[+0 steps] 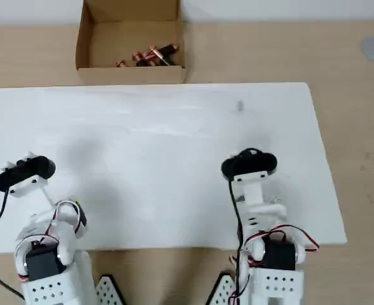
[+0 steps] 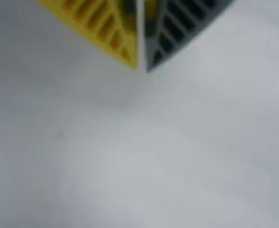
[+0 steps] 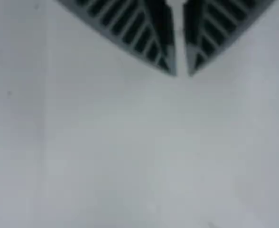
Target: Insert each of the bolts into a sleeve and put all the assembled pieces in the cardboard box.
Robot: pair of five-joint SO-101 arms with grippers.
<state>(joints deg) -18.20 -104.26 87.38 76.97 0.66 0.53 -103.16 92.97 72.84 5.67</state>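
While both arms are sitting folded at the near edge of the white mat (image 1: 174, 140), the left fingers (image 2: 113, 28) and the right fingers (image 3: 139, 33) are pressing together, clenched on nothing. Copper-coloured assembled pieces (image 1: 150, 56) are lying in the cardboard box (image 1: 84, 47), heaped against its near wall, long axes pointing in mixed directions. That box is standing on the wooden worktop (image 1: 352, 114) beyond the mat's far edge, well apart from both arms and roughly between them, so neither is looking clearly nearer.

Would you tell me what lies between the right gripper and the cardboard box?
The high view shows bare white mat, then a strip of wooden table.
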